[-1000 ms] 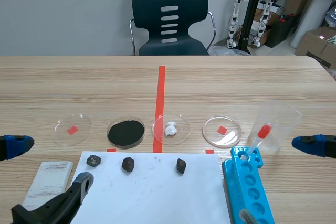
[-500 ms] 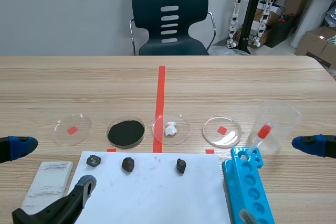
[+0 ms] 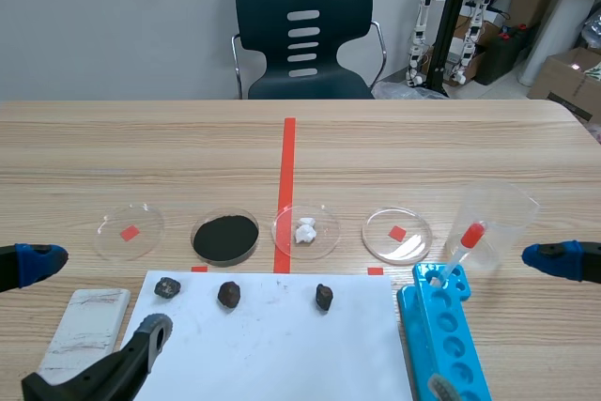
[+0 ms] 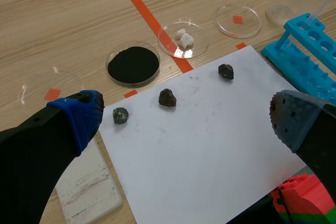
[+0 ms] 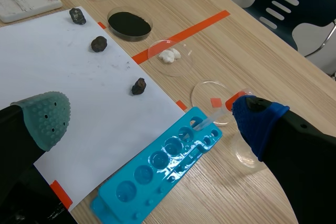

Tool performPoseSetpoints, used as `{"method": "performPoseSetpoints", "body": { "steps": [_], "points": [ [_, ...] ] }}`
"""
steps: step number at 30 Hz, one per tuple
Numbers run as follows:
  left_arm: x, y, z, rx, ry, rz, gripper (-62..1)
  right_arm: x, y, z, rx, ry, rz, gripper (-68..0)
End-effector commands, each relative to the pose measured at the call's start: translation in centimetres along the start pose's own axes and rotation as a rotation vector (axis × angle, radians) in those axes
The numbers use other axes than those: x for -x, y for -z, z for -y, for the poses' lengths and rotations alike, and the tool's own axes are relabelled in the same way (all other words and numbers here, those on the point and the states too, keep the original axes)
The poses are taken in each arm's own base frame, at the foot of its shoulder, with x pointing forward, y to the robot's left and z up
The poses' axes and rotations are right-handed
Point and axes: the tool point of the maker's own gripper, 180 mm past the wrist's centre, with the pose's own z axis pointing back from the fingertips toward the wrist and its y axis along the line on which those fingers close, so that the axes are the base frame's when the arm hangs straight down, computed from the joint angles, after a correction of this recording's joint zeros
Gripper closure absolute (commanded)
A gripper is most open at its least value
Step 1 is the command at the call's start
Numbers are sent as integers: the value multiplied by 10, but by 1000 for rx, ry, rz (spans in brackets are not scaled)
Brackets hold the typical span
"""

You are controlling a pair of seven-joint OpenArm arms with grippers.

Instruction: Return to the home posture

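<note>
My left gripper (image 3: 89, 300) hangs open well above the near left of the table, one blue pad beyond a white block (image 3: 86, 326) and one grey pad over the paper's left edge. In the left wrist view the left gripper (image 4: 186, 121) holds nothing; three dark rocks (image 4: 167, 97) lie on the white sheet (image 4: 210, 145) beneath it. My right gripper (image 3: 498, 323) is open at the near right, straddling the blue tube rack (image 3: 446, 345). In the right wrist view the right gripper (image 5: 151, 118) is empty above the sheet's edge and the tube rack (image 5: 163, 163).
Beyond the sheet stands a row of petri dishes: one with a red mark (image 3: 130, 230), one with black powder (image 3: 225, 236), one with white lumps (image 3: 306, 230), another with a red mark (image 3: 397, 234). A red-capped pipette (image 3: 463, 249) leans from the rack by a clear beaker (image 3: 498, 218).
My left gripper has barely moved. The right gripper and all the objects stay where they were.
</note>
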Motion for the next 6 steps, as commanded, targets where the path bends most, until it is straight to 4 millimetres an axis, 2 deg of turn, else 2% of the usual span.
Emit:
{"method": "performPoseSetpoints", "body": {
  "steps": [1, 6],
  "points": [
    [-10, 1, 1, 1, -7, 40, -623, -6, 1, 4, 6, -8, 23, -655],
    [-10, 1, 1, 1, -7, 40, -623, -6, 1, 4, 6, -8, 23, -655]
  ]
}}
